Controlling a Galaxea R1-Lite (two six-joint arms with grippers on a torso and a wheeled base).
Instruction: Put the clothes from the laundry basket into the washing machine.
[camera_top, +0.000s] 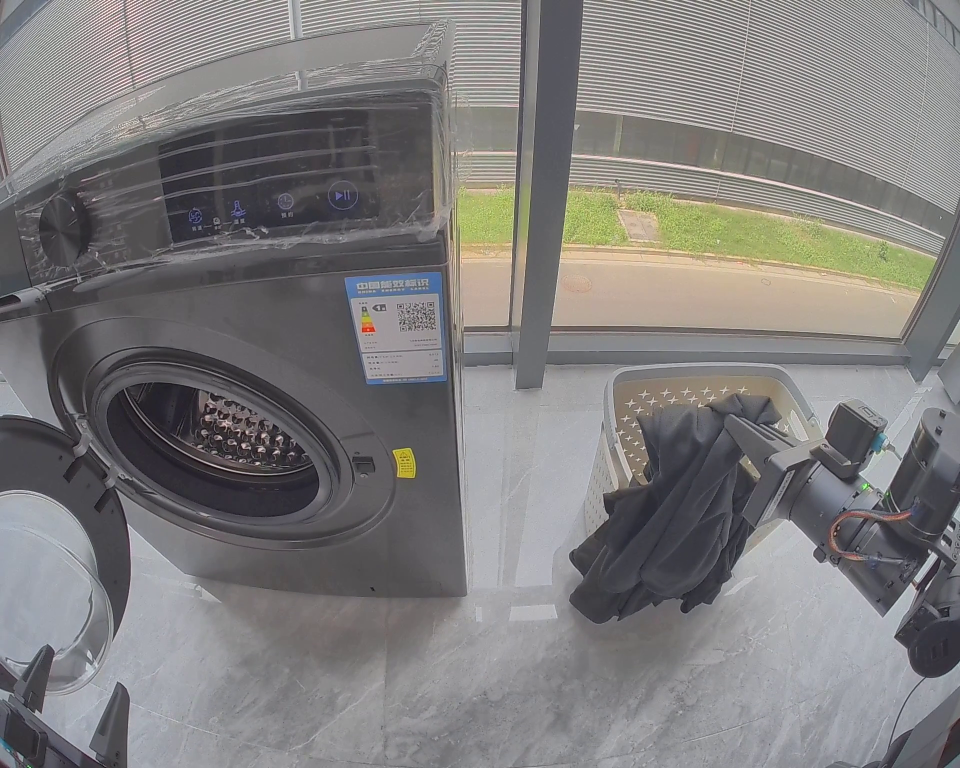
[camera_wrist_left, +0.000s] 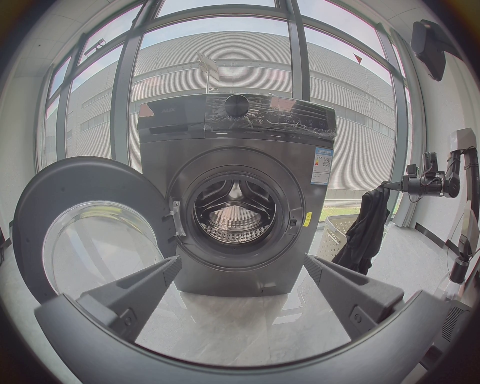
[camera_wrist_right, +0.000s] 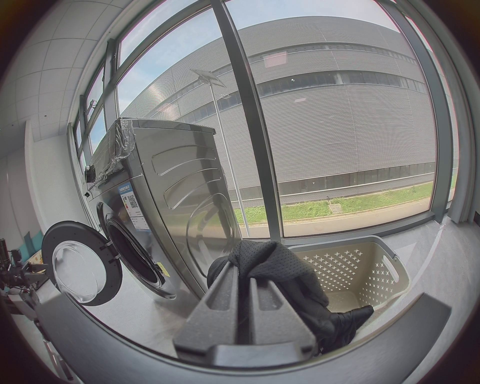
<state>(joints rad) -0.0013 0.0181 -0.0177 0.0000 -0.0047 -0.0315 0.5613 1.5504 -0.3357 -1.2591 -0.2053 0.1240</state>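
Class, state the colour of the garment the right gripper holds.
The garment is dark grey; clearest in head view.

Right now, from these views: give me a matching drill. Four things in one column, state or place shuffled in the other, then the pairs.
Things
1. washing machine door
2. dark garment
3. laundry basket
4. left gripper

States or places
A. open, holding nothing, facing the washer
B. pinched in the right gripper, hanging down
C. open, leaving the drum exposed
D. on the floor by the window

Pairs: 1-C, 2-B, 3-D, 4-A
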